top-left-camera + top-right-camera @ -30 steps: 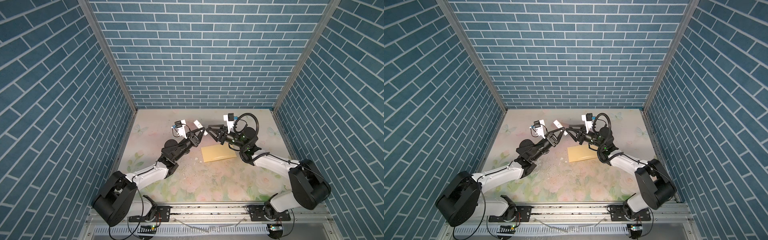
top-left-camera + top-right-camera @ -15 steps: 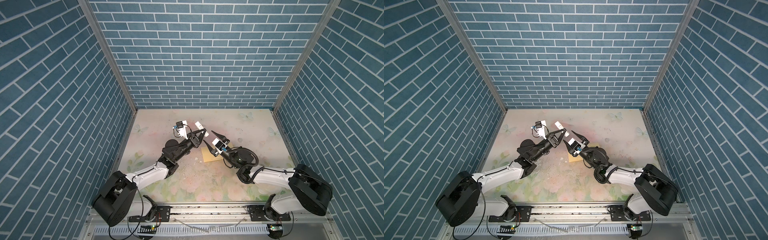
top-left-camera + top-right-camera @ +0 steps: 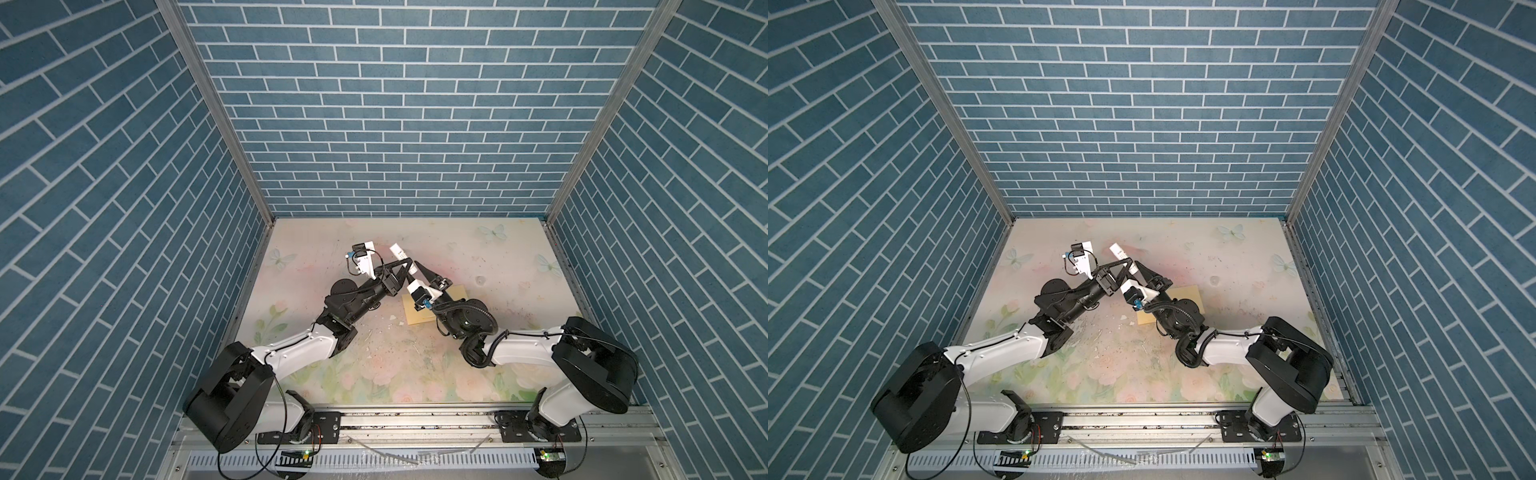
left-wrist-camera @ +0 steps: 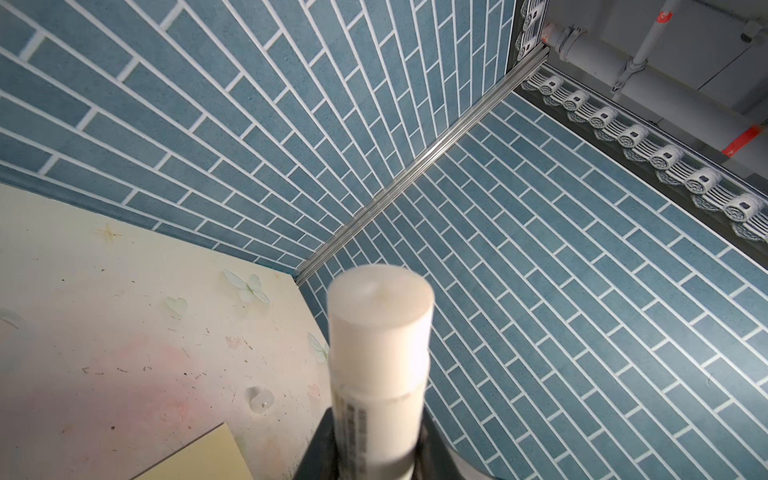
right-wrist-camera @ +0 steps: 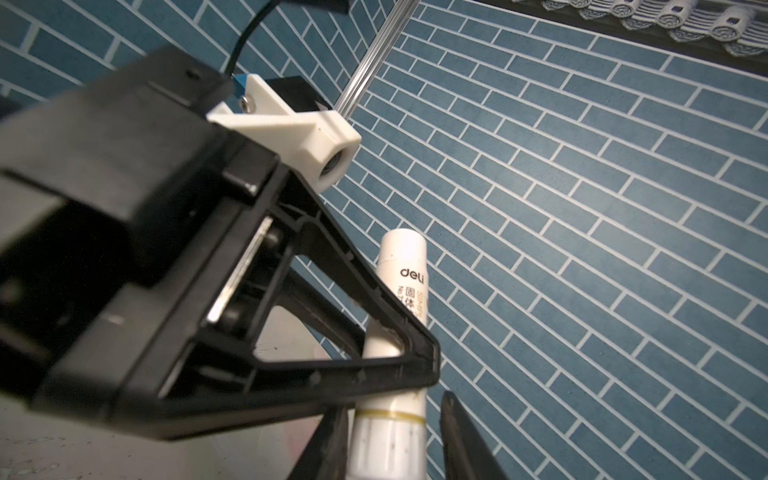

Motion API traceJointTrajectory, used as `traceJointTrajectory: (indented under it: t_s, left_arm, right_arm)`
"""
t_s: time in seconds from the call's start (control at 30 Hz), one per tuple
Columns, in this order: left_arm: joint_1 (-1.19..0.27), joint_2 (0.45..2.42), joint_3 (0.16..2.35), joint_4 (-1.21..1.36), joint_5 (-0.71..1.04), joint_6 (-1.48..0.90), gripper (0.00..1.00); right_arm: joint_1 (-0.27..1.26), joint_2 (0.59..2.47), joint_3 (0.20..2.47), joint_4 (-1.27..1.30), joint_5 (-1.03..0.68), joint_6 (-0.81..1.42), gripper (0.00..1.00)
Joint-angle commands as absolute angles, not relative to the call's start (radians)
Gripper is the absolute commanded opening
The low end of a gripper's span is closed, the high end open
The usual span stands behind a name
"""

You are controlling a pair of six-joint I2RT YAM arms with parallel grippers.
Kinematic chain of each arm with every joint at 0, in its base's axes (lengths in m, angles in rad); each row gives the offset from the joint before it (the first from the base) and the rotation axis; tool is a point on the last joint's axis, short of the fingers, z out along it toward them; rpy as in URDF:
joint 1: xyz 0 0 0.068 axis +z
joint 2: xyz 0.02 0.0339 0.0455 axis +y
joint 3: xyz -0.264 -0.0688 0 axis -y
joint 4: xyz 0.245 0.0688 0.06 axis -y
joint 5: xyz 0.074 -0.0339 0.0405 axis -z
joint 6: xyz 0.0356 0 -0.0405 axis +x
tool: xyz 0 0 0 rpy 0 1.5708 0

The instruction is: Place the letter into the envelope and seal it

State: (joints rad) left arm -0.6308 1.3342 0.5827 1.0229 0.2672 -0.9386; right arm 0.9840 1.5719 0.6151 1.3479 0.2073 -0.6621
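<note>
Envelope [image 3: 419, 316]: pale yellow, flat on the floral-print bench [image 3: 511, 266]. Far corner and near-left part exposed in both top views [image 3: 1190, 293], the rest hidden beneath the right arm; one corner caught in the left wrist view [image 4: 199, 457]. Flap position not discernible. Glue stick [image 3: 398, 250]: white, marked "deli", raised above the envelope's far-left corner, tilted, upper end pointing away from the envelope. Left gripper [image 3: 409, 264]: above the bench just left of the envelope, jaws narrowed and clamped across the glue stick's middle, one finger [image 5: 415, 365] crossing in front of the stick in the right wrist view. Right gripper [image 5: 392, 446]: above the envelope's far-left corner, jaws partly open, straddling the glue stick's lower end below a thin yellow ring; one finger close beside the stick, a sliver of wall visible between the stick and the other finger, so no hold evident. Scraps [image 3: 393, 318]: small, white, on the bench just left of the envelope. Walls [image 3: 395, 124]: blue brick-pattern panels beyond and to either side of the envelope.
</note>
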Motion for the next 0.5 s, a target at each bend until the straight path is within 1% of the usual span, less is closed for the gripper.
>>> traceJointTrajectory:
  t_s: [0.0,0.13,0.3,0.33,0.47]
  left_arm:
    - [-0.632,1.325,0.572,1.046,0.279,-0.936,0.0]
    - [-0.632,1.323,0.571,1.048,0.277,-0.935,0.0]
    - [-0.632,1.325,0.571,1.048,0.277,-0.934,0.0]
    - [-0.633,1.324,0.571,1.049,0.277,-0.935,0.0]
    - [-0.632,1.325,0.57,1.058,0.281,-0.931,0.0]
  right_arm:
    - [0.989,1.586,0.657,1.397,0.263,-0.69,0.3]
    - [0.989,1.594,0.658,1.398,0.28,-0.681,0.3]
    - [0.989,1.577,0.659,1.393,0.264,-0.613,0.03]
    - [0.988,1.569,0.657,1.39,0.257,-0.586,0.0]
    - [0.958,1.492,0.658,1.293,0.159,-0.381,0.0]
